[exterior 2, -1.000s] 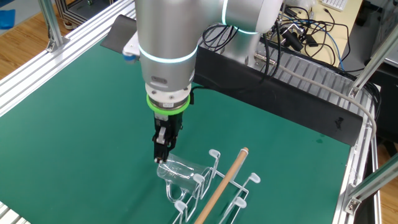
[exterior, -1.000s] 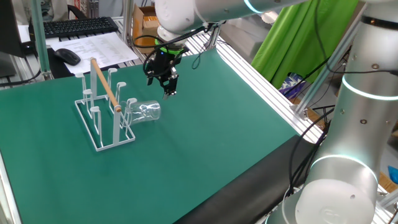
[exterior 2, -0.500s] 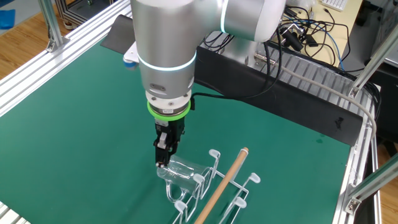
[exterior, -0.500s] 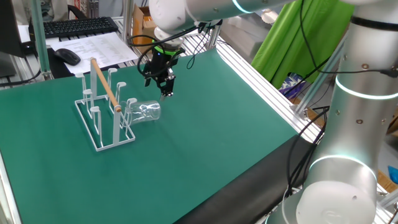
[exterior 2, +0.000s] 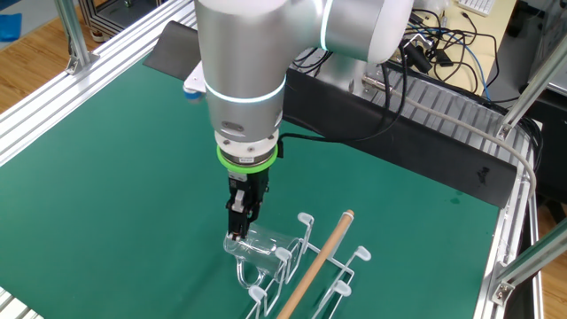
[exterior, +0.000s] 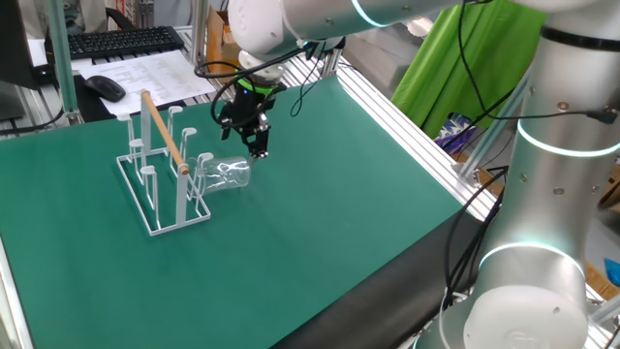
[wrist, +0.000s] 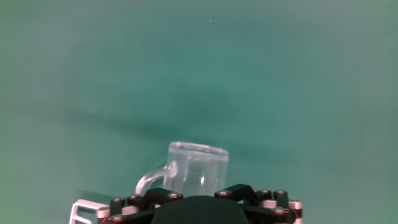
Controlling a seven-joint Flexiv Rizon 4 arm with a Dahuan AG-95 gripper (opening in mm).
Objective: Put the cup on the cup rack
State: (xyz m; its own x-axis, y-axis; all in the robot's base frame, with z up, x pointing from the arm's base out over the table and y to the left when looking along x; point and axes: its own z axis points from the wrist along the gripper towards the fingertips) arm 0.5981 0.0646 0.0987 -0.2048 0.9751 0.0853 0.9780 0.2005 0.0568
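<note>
The cup (exterior: 227, 174) lies on its side on the green table (exterior: 320, 223), directly below the pincer (exterior: 259, 148) and touching the near end of the cup rack (exterior: 160, 184). In the hand view the cup's rim faces away from the camera and its handle (wrist: 149, 178) curves out to the left. No peg carries the cup, so the step in hand is judged to be the approach for the grasp.

Pincer state: the fingers point straight down above the cup. One fixed view shows them spread apart, and the hand view shows only the finger bases. Nothing is pinched.

Recommended procedure:

1. Confirm the fingers are spread wider than the cup's body before descending.
2. Centre the pincer over the glass wall, clear of the handle and of the rack wires beside it.
3. Descend slowly; clear glass is smooth and likely to roll or slip.
4. Close on the body firmly, without jolting the rack.
</note>
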